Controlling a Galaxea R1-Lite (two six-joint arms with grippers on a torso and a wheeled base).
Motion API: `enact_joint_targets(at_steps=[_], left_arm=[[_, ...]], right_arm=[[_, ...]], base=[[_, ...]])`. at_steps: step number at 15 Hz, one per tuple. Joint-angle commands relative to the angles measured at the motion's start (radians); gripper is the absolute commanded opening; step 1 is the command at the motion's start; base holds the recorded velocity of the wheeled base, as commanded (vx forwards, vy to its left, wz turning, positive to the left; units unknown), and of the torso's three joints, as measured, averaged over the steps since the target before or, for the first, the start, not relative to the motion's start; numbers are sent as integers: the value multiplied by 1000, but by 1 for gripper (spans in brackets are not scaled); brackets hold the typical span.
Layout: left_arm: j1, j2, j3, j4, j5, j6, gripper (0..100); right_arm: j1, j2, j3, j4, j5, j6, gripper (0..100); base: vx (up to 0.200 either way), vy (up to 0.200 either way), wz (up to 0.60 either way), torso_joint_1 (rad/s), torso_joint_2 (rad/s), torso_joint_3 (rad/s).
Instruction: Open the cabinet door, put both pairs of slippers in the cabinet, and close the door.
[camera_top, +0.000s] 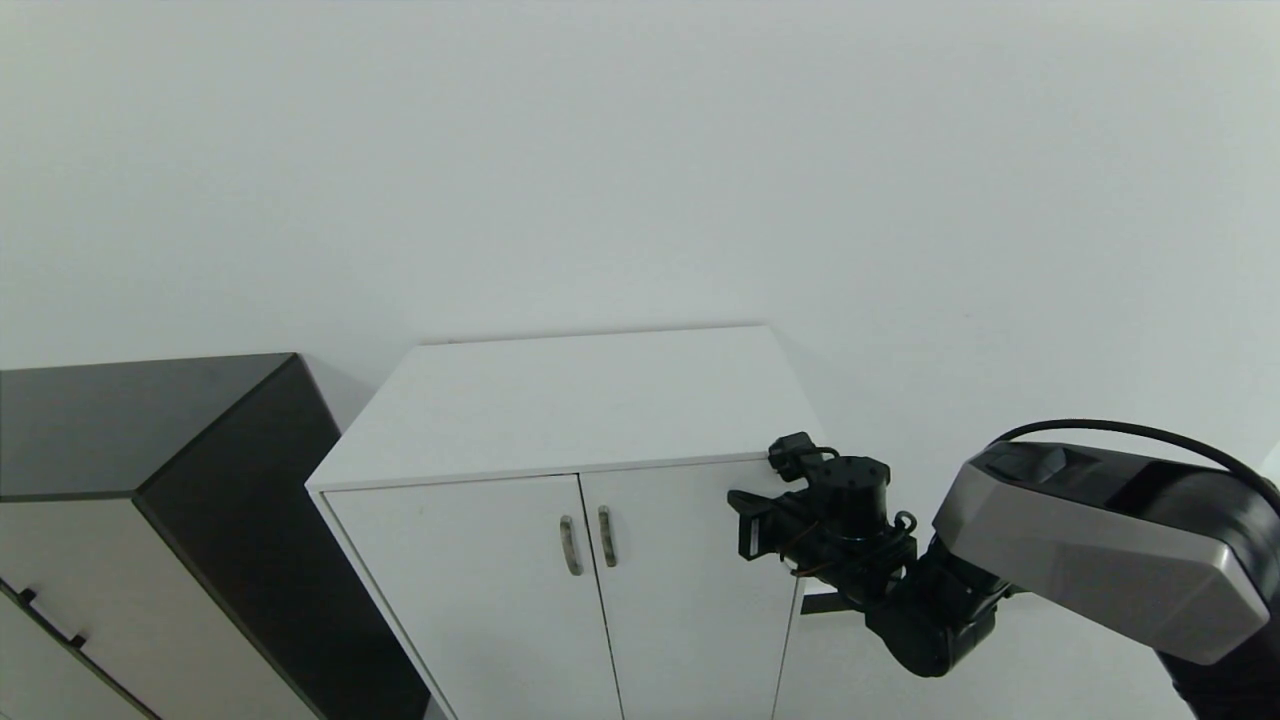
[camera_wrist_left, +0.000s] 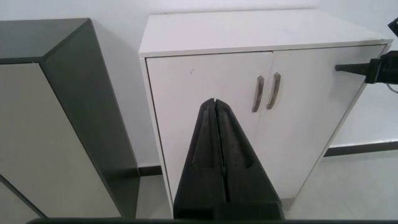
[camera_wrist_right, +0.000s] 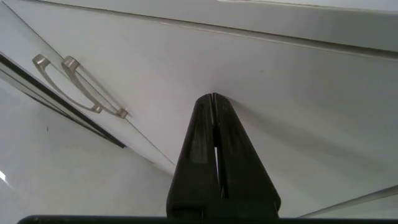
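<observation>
Cabinet (camera_top: 560, 410), white, stands against the wall with both doors shut and two curved metal handles (camera_top: 571, 545) paired at the centre seam. I have the right gripper (camera_top: 748, 522) level at the right door's (camera_top: 690, 600) upper outer corner, jaws pressed together; I cannot tell whether it touches. The left gripper (camera_wrist_left: 215, 109), jaws closed too, hangs well back, where its wrist view takes in the whole front and a dark cabinet (camera_wrist_left: 68, 93) alongside.

No lettering, label, number or sign can be read anywhere; the white cabinet (camera_top: 570, 400) and the dark cabinet (camera_top: 130, 420) beside it have plain, unmarked faces.
</observation>
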Motion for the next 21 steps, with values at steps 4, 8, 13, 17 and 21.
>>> enact_joint_targets(at_steps=[4,8,13,17,21], left_arm=[[0,1,0,0,0,0,0],[0,1,0,0,0,0,0],[0,1,0,0,0,0,0],[0,1,0,0,-1,2,0],[0,1,0,-2,0,2,0]], right_arm=[[1,6,-1,-1,-1,0,0],[8,-19,39,-13,-2,0,0],[44,-123,228,-137,-2,-85,0],[76,-327,425,-142,-16,-85,0],[48,-531,721,-142,-81,-88,0]], base=[[0,0,0,0,0,0],[0,0,0,0,0,0],[0,0,0,0,0,0],[0,0,0,0,0,0],[0,0,0,0,0,0]])
